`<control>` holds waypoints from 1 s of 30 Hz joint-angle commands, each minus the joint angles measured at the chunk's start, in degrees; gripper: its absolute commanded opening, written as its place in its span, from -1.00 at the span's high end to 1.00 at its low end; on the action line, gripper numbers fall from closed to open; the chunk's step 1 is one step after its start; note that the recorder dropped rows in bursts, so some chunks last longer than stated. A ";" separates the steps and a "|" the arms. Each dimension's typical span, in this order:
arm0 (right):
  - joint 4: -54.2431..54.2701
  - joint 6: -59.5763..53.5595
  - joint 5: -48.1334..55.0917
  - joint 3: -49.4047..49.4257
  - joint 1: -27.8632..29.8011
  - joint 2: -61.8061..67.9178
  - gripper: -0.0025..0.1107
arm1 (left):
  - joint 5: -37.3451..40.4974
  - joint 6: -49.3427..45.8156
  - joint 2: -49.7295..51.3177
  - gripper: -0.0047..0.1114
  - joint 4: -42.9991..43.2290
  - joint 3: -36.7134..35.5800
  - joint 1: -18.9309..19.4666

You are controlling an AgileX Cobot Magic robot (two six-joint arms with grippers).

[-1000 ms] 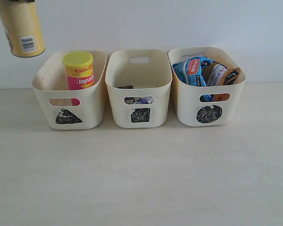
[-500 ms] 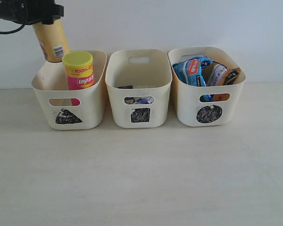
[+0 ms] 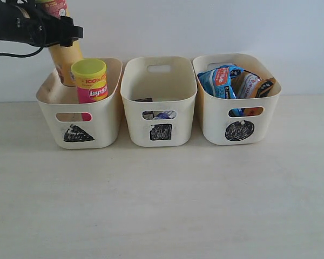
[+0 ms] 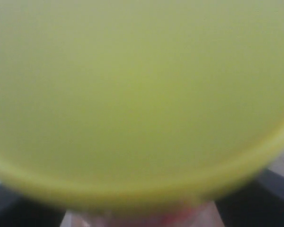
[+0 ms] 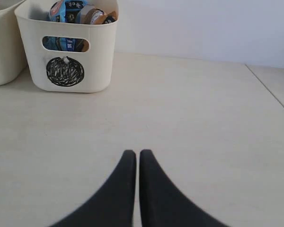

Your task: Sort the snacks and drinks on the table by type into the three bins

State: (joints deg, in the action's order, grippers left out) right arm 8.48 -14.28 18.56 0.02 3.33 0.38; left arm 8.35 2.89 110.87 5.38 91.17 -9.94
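My left gripper is opening around the yellow-orange chip tube, which is tilted with its lower end inside the triangle bin, just behind the pink tube with the yellow lid. The left wrist view is filled by a blurred yellow lid, with dark fingers at the corners. The square bin holds the dark carton and the white-blue carton. The circle bin holds the blue bag and the orange bag. My right gripper is shut and empty over the table.
The three bins stand in a row against a white wall. The cream tabletop stretches in front of them. In the right wrist view the circle bin sits far ahead, and a table edge runs at the side.
The left arm has brought the yellow-orange tube from high at the left down and rightward, keeping it tilted; its lower end now sits inside the triangle bin.
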 commanded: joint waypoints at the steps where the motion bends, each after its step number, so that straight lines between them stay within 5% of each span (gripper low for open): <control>1: -0.08 0.21 -0.89 -0.02 0.08 -0.38 0.96 | -1.59 0.98 -0.23 -0.42 -0.46 0.13 0.20; 12: -0.08 0.21 -0.89 -0.02 0.08 -0.38 0.96 | -0.61 1.84 -2.81 -0.30 -0.46 0.50 0.20; 20: -0.08 0.21 -0.89 -0.02 0.08 -0.38 0.96 | 5.32 1.84 -8.48 0.84 -0.46 0.50 0.20; 30: -0.08 0.21 -0.89 -0.02 0.08 -0.38 0.96 | 13.99 11.12 -17.00 0.85 -0.67 -3.06 2.37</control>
State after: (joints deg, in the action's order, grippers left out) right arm 8.48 -14.28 18.56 0.02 3.33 0.38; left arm 20.49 11.02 96.55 5.16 89.97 -8.97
